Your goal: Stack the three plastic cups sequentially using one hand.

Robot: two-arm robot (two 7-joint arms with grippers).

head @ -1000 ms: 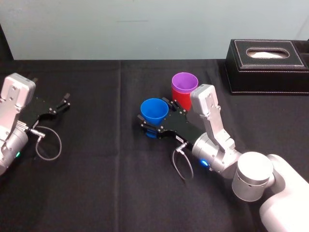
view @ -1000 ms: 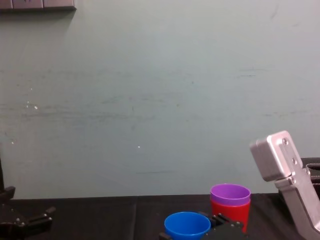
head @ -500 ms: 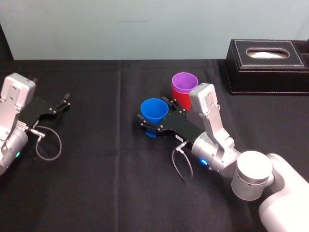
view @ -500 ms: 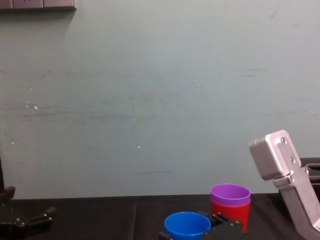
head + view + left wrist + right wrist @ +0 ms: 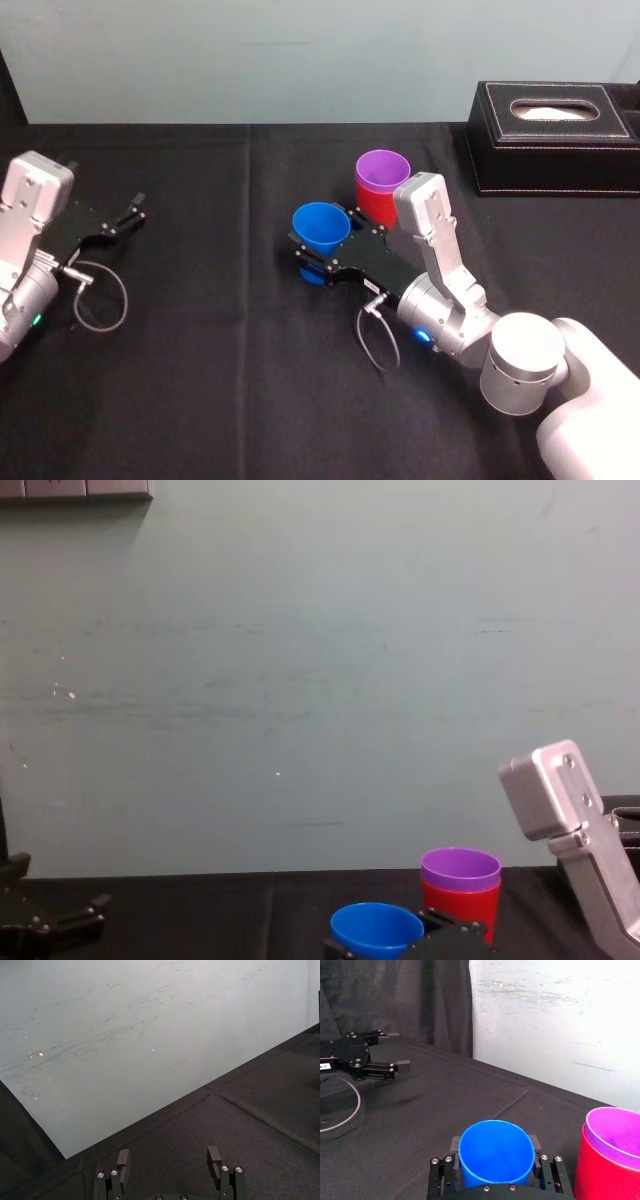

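Note:
The blue cup (image 5: 320,226) stands upright on the black cloth near the table's middle, and my right gripper (image 5: 322,242) is closing on it. In the right wrist view both fingers (image 5: 454,1144) close in on the blue cup's (image 5: 494,1156) sides. Just behind and to the right, the purple cup (image 5: 382,166) sits nested inside the red cup (image 5: 377,206), close beside the right gripper's far finger. The chest view shows the blue cup (image 5: 376,924) in front of the purple cup (image 5: 460,866) and red cup (image 5: 462,900). My left gripper (image 5: 130,212) rests open at the table's left, its fingers (image 5: 123,1158) apart with nothing between them.
A dark stitched tissue box (image 5: 550,135) stands at the back right, a short way from the nested cups. A black cloth (image 5: 220,380) covers the table, with open room at the front and between the two arms. A pale wall (image 5: 300,680) closes off the back.
The right gripper's fingers have drawn in around the blue cup, which shifted slightly. The nested cups and the left arm have not moved.

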